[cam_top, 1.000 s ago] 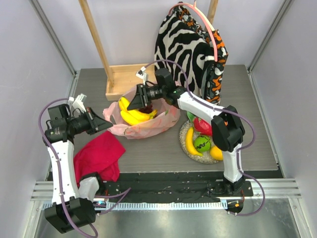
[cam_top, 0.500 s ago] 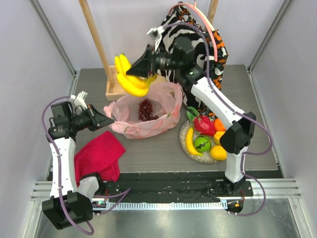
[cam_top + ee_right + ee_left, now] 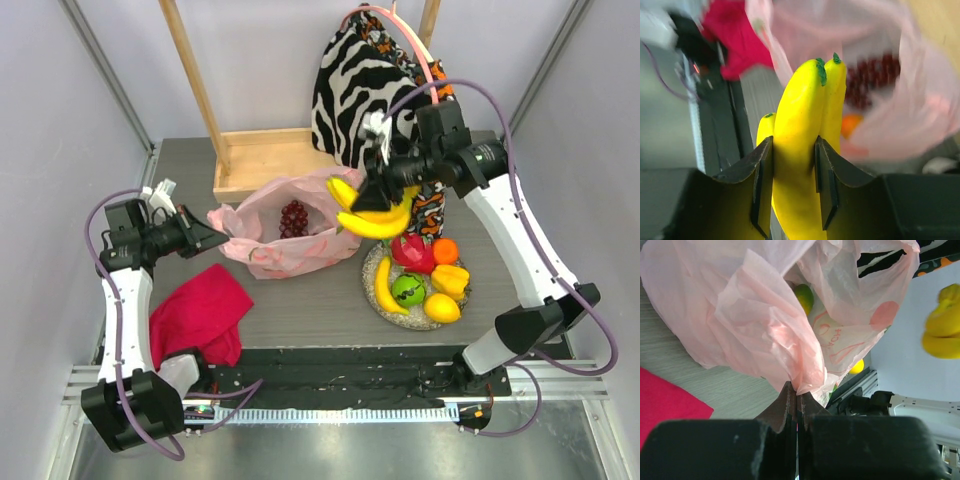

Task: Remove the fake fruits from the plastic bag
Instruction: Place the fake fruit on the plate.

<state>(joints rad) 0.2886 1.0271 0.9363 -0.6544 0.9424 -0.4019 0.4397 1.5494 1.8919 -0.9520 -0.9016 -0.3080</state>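
**Bananas held aloft, grapes in the bag**

At the left, the left gripper (image 3: 207, 238) is pinched closed on the rim of the pink plastic bag (image 3: 262, 258). The bag lies open on the surface with dark grapes (image 3: 293, 218) inside. Further right, the right gripper (image 3: 372, 197) clamps the banana bunch (image 3: 380, 222) in the air, between the bag and the plate (image 3: 371, 291) of fruit.

Open pink plastic bag (image 3: 268, 256) holds dark grapes (image 3: 293, 218); yellow banana bunch (image 3: 375, 222) is held aloft beside it.
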